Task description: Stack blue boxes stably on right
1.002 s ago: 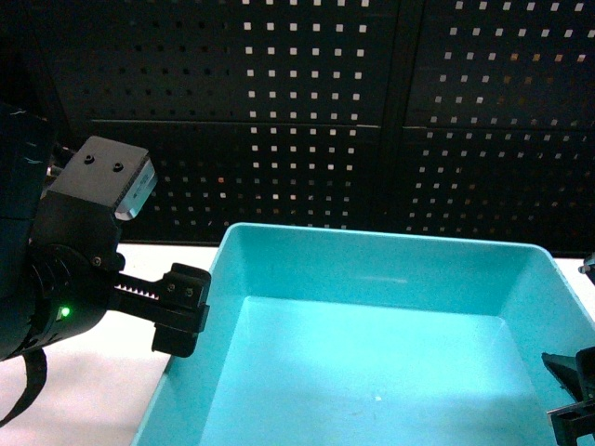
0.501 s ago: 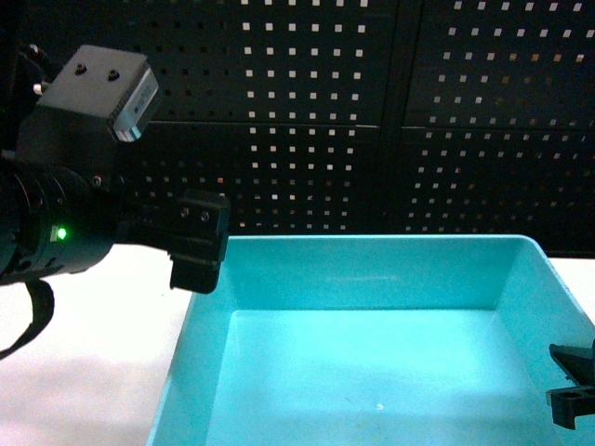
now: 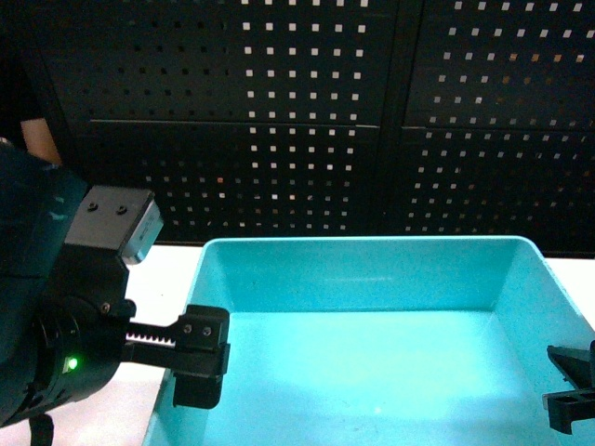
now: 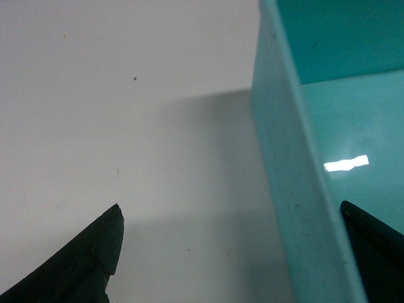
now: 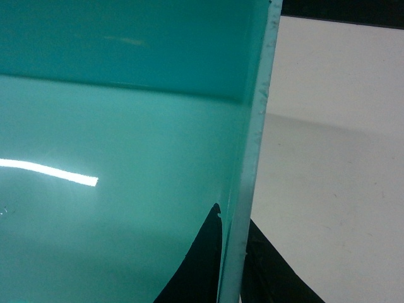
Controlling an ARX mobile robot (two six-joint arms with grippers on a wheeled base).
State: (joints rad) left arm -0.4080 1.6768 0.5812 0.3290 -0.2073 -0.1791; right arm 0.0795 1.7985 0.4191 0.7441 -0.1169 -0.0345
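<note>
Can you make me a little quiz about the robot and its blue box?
1. True or false: the turquoise tub has nothing inside it.
2. The left gripper is: A) open, with a finger on each side of the tub's left wall; B) shut on the white table.
3. Which wall of the tub sits between the fingers of the right gripper?

Key: 1 true; 2 A; 3 the right wall.

Matte black left arm (image 3: 56,362) with small green indicator light, silver-faced wrist camera block (image 3: 116,223) with two screws, toothed rack, black left claw (image 3: 200,367), black wedge-shaped fingers (image 4: 88,259)
</note>
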